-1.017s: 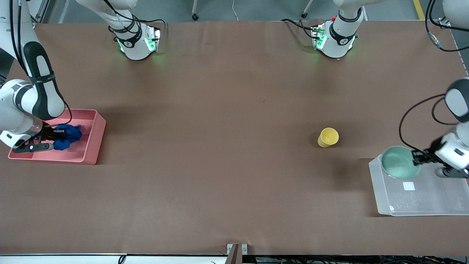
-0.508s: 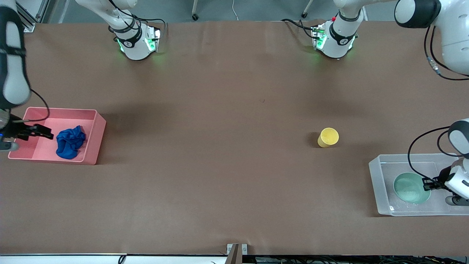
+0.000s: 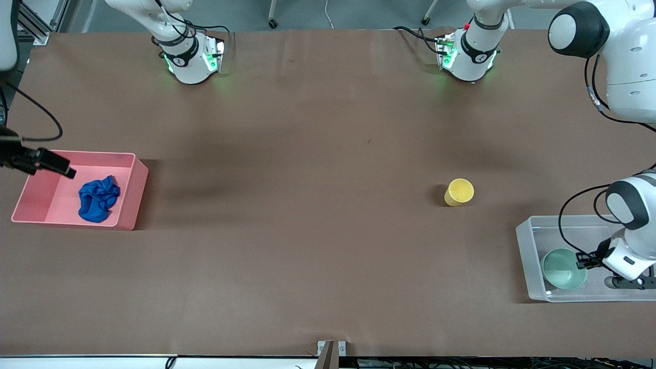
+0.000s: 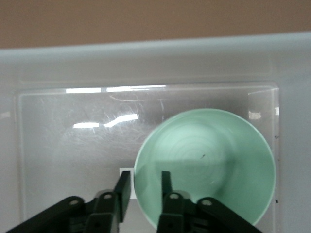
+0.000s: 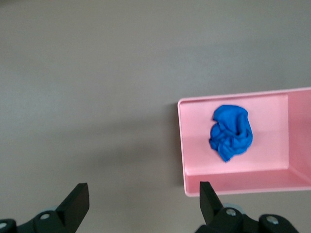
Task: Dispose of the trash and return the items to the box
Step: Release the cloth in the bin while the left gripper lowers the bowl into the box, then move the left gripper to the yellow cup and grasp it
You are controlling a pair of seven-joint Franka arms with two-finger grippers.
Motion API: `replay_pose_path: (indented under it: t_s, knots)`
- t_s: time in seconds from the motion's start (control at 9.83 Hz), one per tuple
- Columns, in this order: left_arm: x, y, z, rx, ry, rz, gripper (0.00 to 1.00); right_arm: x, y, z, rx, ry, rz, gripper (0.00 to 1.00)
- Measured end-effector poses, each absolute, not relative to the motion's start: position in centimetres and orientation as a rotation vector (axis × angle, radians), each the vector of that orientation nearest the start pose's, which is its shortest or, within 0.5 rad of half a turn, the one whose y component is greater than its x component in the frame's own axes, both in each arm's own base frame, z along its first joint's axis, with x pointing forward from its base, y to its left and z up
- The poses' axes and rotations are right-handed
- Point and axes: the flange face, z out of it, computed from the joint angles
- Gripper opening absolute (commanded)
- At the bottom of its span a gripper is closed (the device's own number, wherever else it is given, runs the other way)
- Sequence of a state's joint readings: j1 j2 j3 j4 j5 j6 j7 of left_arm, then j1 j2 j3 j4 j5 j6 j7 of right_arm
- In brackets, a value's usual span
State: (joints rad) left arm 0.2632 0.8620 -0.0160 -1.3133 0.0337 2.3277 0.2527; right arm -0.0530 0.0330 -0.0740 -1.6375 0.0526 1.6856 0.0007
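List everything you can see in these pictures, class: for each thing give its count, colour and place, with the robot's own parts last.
Cloth wad: one, royal blue, in the pink bin.
Pink bin: one, at the right arm's end of the table.
Cup: one, yellow, on the brown table.
Bowl: one, mint green, in the clear box.
Clear box: one, frosted, at the left arm's end.
Left gripper: black, fingers astride the bowl's rim, parted.
Right gripper: black, open, raised near the pink bin.
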Motion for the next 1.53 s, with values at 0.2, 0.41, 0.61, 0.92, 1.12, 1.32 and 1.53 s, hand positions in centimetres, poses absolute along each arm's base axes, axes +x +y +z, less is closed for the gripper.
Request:
replay_pose_path:
  t_s: [0.2, 0.41, 0.61, 0.92, 1.12, 1.32, 1.53]
  knots:
    - [73.6, 18.9, 24.0, -3.078, 0.031, -0.236, 0.73, 54.5, -7.0, 63.5, -3.116, 0.205, -0.025, 1.0]
    - [73.7, 18.1, 29.1, -3.081, 0.046, -0.234, 0.86, 52.9, -7.3, 67.9, -3.127, 0.237, -0.049, 1.0]
    - [72.7, 14.4, 37.1, -3.094, 0.105, -0.173, 0.87, 52.9, -7.2, 67.9, -3.122, 0.312, -0.029, 1.0]
    - [69.1, 7.8, 42.3, -3.108, 0.183, -0.141, 0.94, 53.2, -7.2, 67.7, -3.128, 0.282, -0.027, 1.0]
    - [65.2, 3.9, 42.2, -3.128, 0.246, -0.063, 0.94, 53.1, -7.3, 69.2, -3.166, 0.186, -0.075, 1.0]
    - [60.5, -0.1, 41.1, -3.134, 0.234, -0.004, 0.94, 53.0, -7.2, 69.6, -3.172, 0.2, -0.084, 1.0]
    - [56.4, -4.1, 37.5, -3.132, 0.22, 0.057, 0.94, 53.1, -7.1, 69.4, -3.174, 0.21, -0.073, 1.0]
